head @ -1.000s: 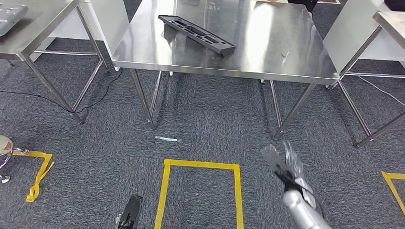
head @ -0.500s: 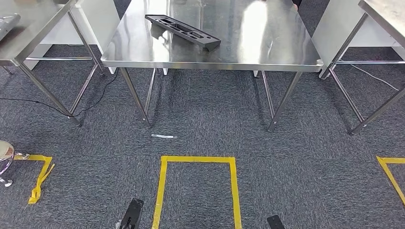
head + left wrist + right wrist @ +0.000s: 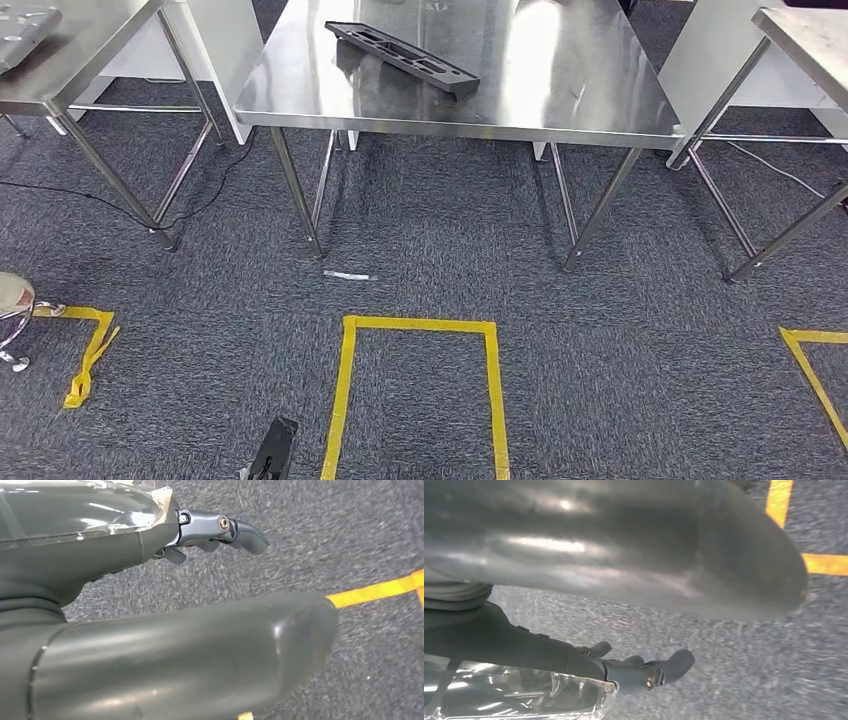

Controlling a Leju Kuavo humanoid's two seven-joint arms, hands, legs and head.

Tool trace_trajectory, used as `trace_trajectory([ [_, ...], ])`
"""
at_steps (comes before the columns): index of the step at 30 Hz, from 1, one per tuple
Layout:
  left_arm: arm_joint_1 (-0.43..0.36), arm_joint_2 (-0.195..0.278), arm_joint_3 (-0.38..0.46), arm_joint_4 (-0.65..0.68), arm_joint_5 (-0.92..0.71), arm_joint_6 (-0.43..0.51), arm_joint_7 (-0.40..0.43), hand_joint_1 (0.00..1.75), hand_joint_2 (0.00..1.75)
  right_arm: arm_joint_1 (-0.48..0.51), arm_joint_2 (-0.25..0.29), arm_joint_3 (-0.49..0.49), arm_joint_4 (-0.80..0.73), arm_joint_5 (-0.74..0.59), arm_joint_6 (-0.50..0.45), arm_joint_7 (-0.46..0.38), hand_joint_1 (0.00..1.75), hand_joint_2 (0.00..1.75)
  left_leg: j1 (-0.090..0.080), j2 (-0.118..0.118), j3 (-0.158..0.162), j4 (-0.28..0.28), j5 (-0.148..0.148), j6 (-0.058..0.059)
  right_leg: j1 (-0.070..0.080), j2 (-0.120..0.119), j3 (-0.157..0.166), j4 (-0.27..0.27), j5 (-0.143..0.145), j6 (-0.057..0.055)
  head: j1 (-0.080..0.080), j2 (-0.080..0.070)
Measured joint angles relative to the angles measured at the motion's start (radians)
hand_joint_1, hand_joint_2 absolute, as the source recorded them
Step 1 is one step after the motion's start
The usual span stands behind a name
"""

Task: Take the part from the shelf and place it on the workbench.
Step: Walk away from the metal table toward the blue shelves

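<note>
Since a second ago the right arm, then raised over the carpet just right of the yellow tape square, has dropped to the robot's side. The head camera has also swung a little, so the shift of the whole scene is the robot's own and not the things'.

Nearest, both arms hang above the carpet close to the tape lines. The left robot hand holds nothing, its fingers loosely extended and well apart from the thumb. The right robot hand is the same, with empty, easy fingers and a wide gap to the thumb.

Just beyond the tape square's far edge lies a small white scrap on the carpet. Further beyond it stands the steel worktop, and on its far left part lies the black moulded part, flat and set at a slant. Left of the square, well off, another steel table stands with a black cable under it.

As I judge it, the placing is done: the part rests on the worktop and both hands are free. What remains is standing off. If another part is wanted, the next move calls for turning the body toward the shelf while keeping the arms low and clear of the worktop's legs.
</note>
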State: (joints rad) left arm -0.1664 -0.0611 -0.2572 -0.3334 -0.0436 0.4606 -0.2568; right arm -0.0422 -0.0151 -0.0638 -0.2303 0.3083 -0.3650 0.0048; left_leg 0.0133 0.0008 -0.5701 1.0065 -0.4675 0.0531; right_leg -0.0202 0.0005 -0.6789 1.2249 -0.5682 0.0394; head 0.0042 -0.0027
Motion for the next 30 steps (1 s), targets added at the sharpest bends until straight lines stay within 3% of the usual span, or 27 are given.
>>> trace_trajectory([
  [1,0.001,0.000,0.000,0.000,0.000,0.000,0.000,0.00,0.00,0.002,0.000,-0.003,0.003,-0.002,-0.001,-0.002,0.00,0.00,-0.001,0.001,-0.010,0.000,0.007,0.000,0.000,0.000,-0.012,0.047,-0.022,0.001,0.000,0.000],
  [2,0.002,0.000,0.000,0.000,0.000,0.000,0.001,0.00,0.00,0.004,0.001,-0.006,0.005,-0.002,-0.001,-0.004,0.00,0.00,-0.002,0.002,-0.019,0.001,0.014,-0.002,0.000,0.000,-0.005,0.058,-0.028,0.005,0.000,0.000],
  [3,0.002,0.000,0.000,0.000,0.000,0.000,0.002,0.00,0.00,0.005,0.002,-0.009,0.007,-0.002,-0.001,-0.005,0.00,0.00,-0.002,0.003,-0.027,0.001,0.021,-0.004,-0.001,0.000,0.025,0.026,-0.020,0.012,0.000,0.000],
  [5,0.003,0.000,0.001,0.000,0.001,0.000,0.003,0.00,0.00,0.004,0.002,-0.013,0.009,-0.001,-0.003,-0.005,0.00,0.00,-0.002,0.003,-0.039,0.002,0.034,-0.012,-0.003,-0.001,0.124,-0.121,0.013,0.025,0.000,0.000],
  [6,0.002,0.000,0.001,0.000,0.001,0.000,0.004,0.00,0.00,0.002,0.002,-0.013,0.010,0.001,-0.004,-0.004,0.00,0.00,-0.003,0.004,-0.043,0.002,0.039,-0.017,-0.001,0.000,0.164,-0.187,0.027,0.026,0.000,0.000],
  [8,0.002,0.000,0.002,0.000,0.003,0.000,0.005,0.00,0.00,-0.001,0.004,-0.013,0.011,0.007,-0.009,0.001,0.00,0.00,-0.006,0.005,-0.046,0.002,0.051,-0.031,0.004,0.002,0.192,-0.241,0.038,0.016,-0.002,0.000],
  [11,0.002,0.001,0.002,0.000,0.010,0.000,0.006,0.00,0.00,-0.005,0.011,-0.013,0.013,0.019,-0.013,0.012,0.00,0.00,-0.001,0.004,-0.053,0.007,0.052,-0.050,0.004,0.002,0.182,-0.238,0.059,-0.008,-0.005,0.000],
  [12,0.003,0.001,0.002,0.000,0.011,0.000,0.006,0.00,0.00,-0.007,0.014,-0.013,0.014,0.023,-0.013,0.014,0.00,0.00,0.001,0.003,-0.064,0.029,0.028,-0.054,0.001,0.001,0.176,-0.239,0.068,-0.019,-0.006,0.000],
  [14,0.003,0.002,0.003,0.000,0.013,0.000,0.008,0.00,0.00,-0.014,0.019,-0.013,0.014,0.028,-0.013,0.018,0.00,0.00,0.003,0.000,-0.103,0.135,-0.059,-0.061,0.002,-0.001,0.161,-0.239,0.086,-0.034,-0.008,0.000],
  [16,0.004,0.002,0.004,0.000,0.015,0.000,0.008,0.00,0.00,-0.017,0.024,-0.013,0.014,0.033,-0.013,0.021,0.00,0.00,0.004,-0.001,-0.134,0.257,-0.131,-0.065,0.008,-0.002,0.140,-0.238,0.103,-0.039,-0.009,0.000],
  [17,0.005,0.002,0.004,0.000,0.017,0.000,0.008,0.00,0.00,-0.018,0.026,-0.013,0.014,0.037,-0.012,0.022,0.00,0.00,0.004,-0.002,-0.130,0.280,-0.141,-0.065,0.010,-0.003,0.130,-0.237,0.110,-0.039,-0.009,0.000],
  [18,0.006,0.002,0.005,0.000,0.020,0.001,0.008,0.00,0.00,-0.019,0.027,-0.012,0.014,0.040,-0.011,0.025,0.00,0.00,0.004,-0.001,-0.105,0.263,-0.134,-0.064,0.012,-0.003,0.121,-0.236,0.117,-0.038,-0.009,0.000],
  [21,0.004,0.003,0.008,0.000,0.025,0.003,0.005,0.00,0.00,-0.024,0.030,-0.011,0.014,0.048,-0.008,0.030,0.00,0.00,0.002,-0.003,0.042,0.063,-0.077,-0.051,0.017,-0.001,0.098,-0.229,0.136,-0.028,-0.009,0.000],
  [23,0.003,0.004,0.009,0.000,0.026,0.006,0.003,0.00,0.00,-0.028,0.031,-0.009,0.014,0.051,-0.008,0.031,0.00,0.00,-0.005,-0.005,0.085,-0.008,-0.061,-0.040,0.020,-0.002,0.090,-0.224,0.146,-0.015,-0.005,0.000],
  [25,0.005,0.004,0.009,0.000,0.027,0.008,0.002,0.00,0.00,-0.030,0.032,-0.008,0.014,0.052,-0.008,0.031,0.00,0.00,-0.012,-0.004,0.075,-0.013,-0.047,-0.026,0.018,-0.002,0.084,-0.226,0.159,0.000,-0.002,0.000],
  [27,0.005,0.005,0.010,0.000,0.028,0.010,0.001,0.00,0.00,-0.030,0.033,-0.006,0.015,0.052,-0.008,0.031,0.00,0.00,-0.012,0.000,0.060,-0.019,-0.025,-0.010,0.015,-0.001,0.067,-0.205,0.140,0.006,-0.001,0.000],
  [30,0.005,0.005,0.010,0.000,0.030,0.010,-0.001,0.00,0.00,-0.032,0.034,-0.005,0.015,0.052,-0.008,0.034,0.00,0.00,-0.009,0.004,0.022,-0.022,0.012,0.004,0.011,0.000,0.013,-0.052,0.018,-0.005,0.006,0.000],
])
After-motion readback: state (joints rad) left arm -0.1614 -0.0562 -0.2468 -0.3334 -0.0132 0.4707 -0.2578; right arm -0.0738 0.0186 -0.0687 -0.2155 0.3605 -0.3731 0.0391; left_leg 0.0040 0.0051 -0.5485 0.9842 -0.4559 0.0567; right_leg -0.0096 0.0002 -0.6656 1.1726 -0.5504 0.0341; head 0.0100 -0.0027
